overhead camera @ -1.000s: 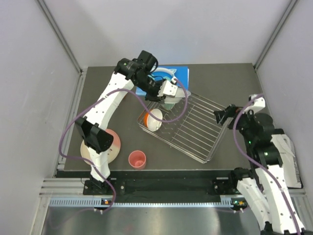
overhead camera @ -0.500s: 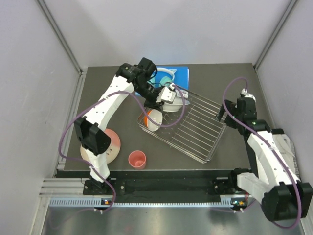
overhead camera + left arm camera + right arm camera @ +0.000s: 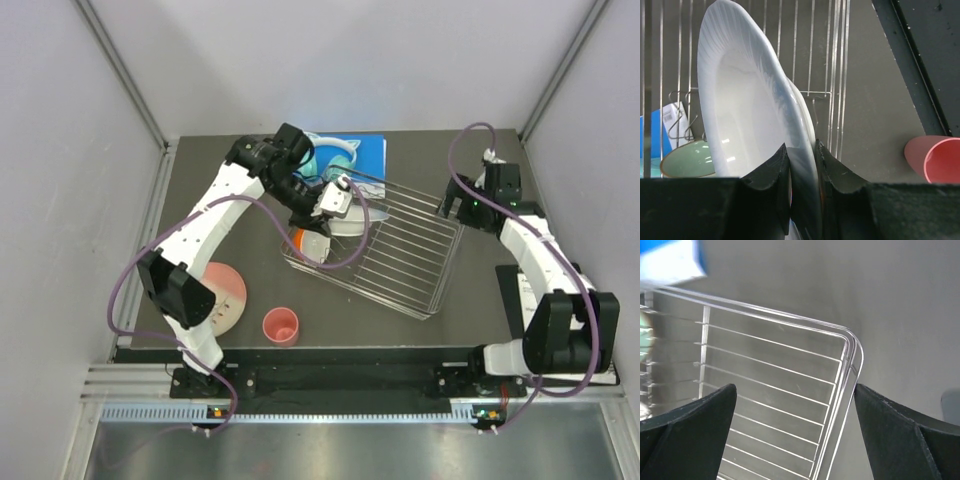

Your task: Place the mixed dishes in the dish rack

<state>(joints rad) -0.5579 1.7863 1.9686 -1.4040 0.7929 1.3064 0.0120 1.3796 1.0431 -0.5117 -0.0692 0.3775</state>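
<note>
Overhead view: the left claw point(image 3: 337, 203) is clenched on a white plate point(image 3: 350, 222) and holds it over the left end of the dish rack point(image 3: 405, 270). An orange cup point(image 3: 301, 239) sits in the rack just beside the claw, on its near side. The coral pink cup point(image 3: 281, 325) and the large pink-and-cream plate point(image 3: 217, 297) rest on the table point(image 3: 480, 310), well apart from the claw toward the arm bases. The blue book point(image 3: 365, 152) carrying the teal headphones point(image 3: 325, 160) lies just beyond the claw. The right claw point(image 3: 450, 207) is at the far right corner of the rack. Left wrist view: both fingers point(image 3: 771, 167) pinch the plate rim — the plate stands on edge, tilted, above the wires. A mint green bowl point(image 3: 686, 160) shows at the claw's left in this view, and the coral pink cup at its right, off the rack. Right wrist view: the fingers point(image 3: 690, 430) are spread wide — released — with the rack's rounded corner ahead between them. Whether they touch it cannot be determined.
</note>
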